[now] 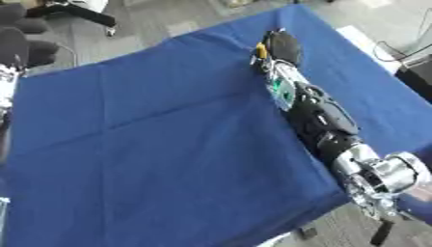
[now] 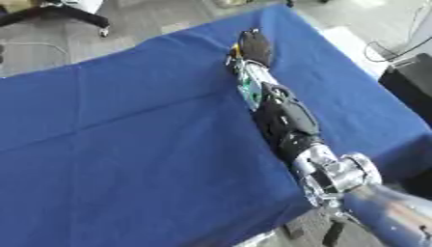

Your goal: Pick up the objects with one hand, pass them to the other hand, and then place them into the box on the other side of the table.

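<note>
My right arm point(image 1: 325, 120) stretches from the lower right across the blue-covered table point(image 1: 152, 144) toward its far edge. At the arm's end, my black right hand point(image 1: 282, 45) shows its back to the camera, close to the far edge. A small yellow thing point(image 1: 261, 48) peeks out at the hand's left side; I cannot tell what it is or whether the hand holds it. No box and no loose objects show on the cloth. My left hand shows at the top left of the left eye view.
The table's far corner point(image 1: 295, 7) and right edge point(image 1: 397, 82) lie close to the arm. Grey floor and a chair base point(image 1: 80, 12) lie beyond the far left. My silver left arm shows at the left edge.
</note>
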`<state>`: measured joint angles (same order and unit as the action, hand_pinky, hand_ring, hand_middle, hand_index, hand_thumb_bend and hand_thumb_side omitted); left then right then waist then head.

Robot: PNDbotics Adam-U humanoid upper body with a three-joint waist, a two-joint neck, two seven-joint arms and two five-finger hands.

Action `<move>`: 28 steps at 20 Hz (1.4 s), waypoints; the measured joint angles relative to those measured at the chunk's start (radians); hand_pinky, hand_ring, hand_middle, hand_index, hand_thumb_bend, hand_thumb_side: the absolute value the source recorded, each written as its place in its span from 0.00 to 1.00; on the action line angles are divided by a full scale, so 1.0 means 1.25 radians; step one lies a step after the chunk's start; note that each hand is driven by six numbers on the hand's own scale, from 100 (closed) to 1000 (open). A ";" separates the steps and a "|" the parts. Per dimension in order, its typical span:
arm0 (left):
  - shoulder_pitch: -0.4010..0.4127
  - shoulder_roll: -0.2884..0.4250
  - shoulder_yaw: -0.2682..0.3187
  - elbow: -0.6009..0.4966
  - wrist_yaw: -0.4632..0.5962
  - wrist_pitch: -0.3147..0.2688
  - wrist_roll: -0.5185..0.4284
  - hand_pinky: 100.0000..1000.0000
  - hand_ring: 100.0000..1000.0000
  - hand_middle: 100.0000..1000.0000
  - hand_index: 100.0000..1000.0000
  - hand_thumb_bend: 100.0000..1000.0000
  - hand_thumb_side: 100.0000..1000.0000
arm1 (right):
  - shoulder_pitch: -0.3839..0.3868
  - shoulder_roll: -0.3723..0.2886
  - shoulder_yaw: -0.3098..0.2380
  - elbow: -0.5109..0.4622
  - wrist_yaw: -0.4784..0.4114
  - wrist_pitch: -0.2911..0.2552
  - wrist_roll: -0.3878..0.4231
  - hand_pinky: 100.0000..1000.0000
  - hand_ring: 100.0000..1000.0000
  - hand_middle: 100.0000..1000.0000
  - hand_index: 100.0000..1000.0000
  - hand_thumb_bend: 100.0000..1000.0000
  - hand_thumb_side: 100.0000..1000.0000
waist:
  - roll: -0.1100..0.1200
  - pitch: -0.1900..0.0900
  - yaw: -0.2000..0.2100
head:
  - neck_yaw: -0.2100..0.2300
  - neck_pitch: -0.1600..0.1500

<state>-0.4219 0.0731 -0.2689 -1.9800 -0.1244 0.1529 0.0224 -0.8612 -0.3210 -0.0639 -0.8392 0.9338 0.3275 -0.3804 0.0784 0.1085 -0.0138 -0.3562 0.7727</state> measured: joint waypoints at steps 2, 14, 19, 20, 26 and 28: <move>0.003 0.000 0.000 0.006 -0.004 0.002 0.002 0.73 0.65 0.68 0.85 0.21 0.68 | 0.000 0.003 0.005 -0.044 -0.018 -0.007 -0.008 0.30 0.14 0.00 0.08 0.00 0.16 | 0.000 0.000 -0.002 | 0.002 0.000; 0.024 -0.012 -0.022 0.102 -0.057 -0.012 0.021 0.73 0.65 0.69 0.85 0.10 0.65 | 0.023 0.061 0.057 -0.333 -0.184 -0.063 0.017 0.30 0.14 0.00 0.08 0.00 0.35 | 0.000 0.000 -0.008 | 0.061 0.000; 0.019 -0.018 -0.043 0.142 -0.133 -0.025 0.034 0.74 0.66 0.71 0.88 0.11 0.51 | 0.058 0.101 0.091 -0.437 -0.261 -0.081 0.051 0.30 0.14 0.00 0.08 0.00 0.37 | -0.007 0.000 -0.015 | 0.150 0.000; 0.017 -0.018 -0.049 0.151 -0.155 -0.028 0.038 0.74 0.66 0.71 0.88 0.12 0.50 | 0.067 0.112 0.098 -0.458 -0.278 -0.083 0.059 0.30 0.14 0.00 0.08 0.00 0.37 | -0.010 0.000 -0.017 | 0.171 0.000; 0.008 -0.040 -0.084 0.205 -0.242 -0.055 0.056 0.74 0.66 0.71 0.88 0.12 0.50 | 0.101 0.152 0.134 -0.543 -0.343 -0.091 0.099 0.32 0.15 0.00 0.09 0.00 0.37 | -0.020 0.000 -0.025 | 0.239 0.000; 0.008 -0.042 -0.088 0.215 -0.249 -0.062 0.058 0.74 0.65 0.70 0.88 0.12 0.50 | 0.103 0.153 0.137 -0.547 -0.350 -0.091 0.111 0.36 0.19 0.00 0.14 0.00 0.36 | -0.021 0.000 -0.025 | 0.242 0.000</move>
<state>-0.4120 0.0205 -0.3791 -1.7113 -0.4353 0.0755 0.0949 -0.7325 -0.1292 0.1070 -1.5232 0.4967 0.2138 -0.2422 0.0519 0.1085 -0.0456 -0.0543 0.7727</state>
